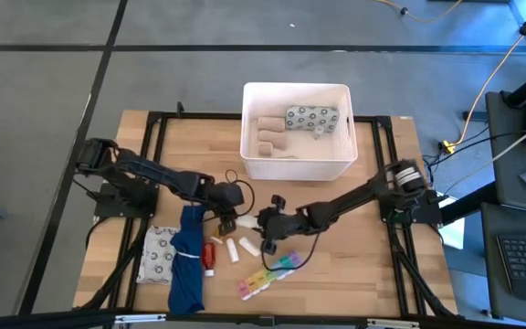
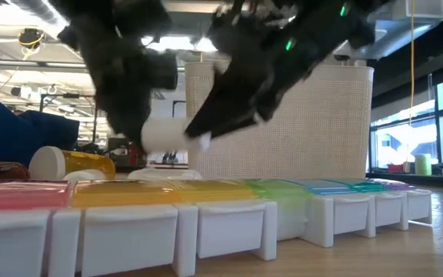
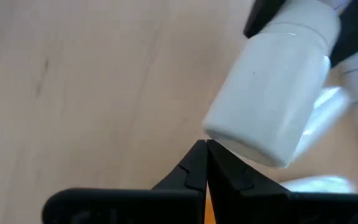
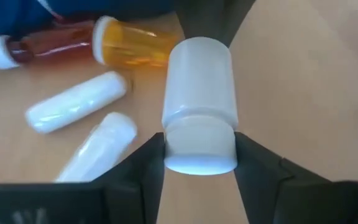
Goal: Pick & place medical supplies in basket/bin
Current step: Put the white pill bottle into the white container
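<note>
My right gripper (image 4: 201, 155) is shut on a white pill bottle (image 4: 201, 81) above the middle of the wooden table. My left gripper (image 3: 205, 149) is shut, its tips right at the bottle's base (image 3: 241, 143). On the table beside them lie an orange pill bottle (image 4: 135, 43), a red tube (image 4: 42, 43) and two white gauze rolls (image 4: 73, 102). The rainbow pill organizer (image 1: 268, 274) lies near the front edge. A grey-patterned packet (image 1: 160, 254) lies at the left. The white bin (image 1: 295, 169) stands at the far side with supplies inside. My right gripper pinches the white bottle's cap end (image 4: 201, 146) between its two fingers (image 4: 148, 165). The fingers come from the table's right, slanting down. The bottle's body points away from them toward the left gripper and hangs clear of the table (image 2: 164, 132). My left gripper's shut tips stand at the rim of the bottle's base (image 3: 213, 134); I cannot tell whether they touch it.
A blue cloth bundle (image 1: 188, 256) lies on the table's left half, next to the packet. The black frame rails (image 1: 153, 119) run along the table's edges. Bare wood lies at the right (image 1: 363, 256).
</note>
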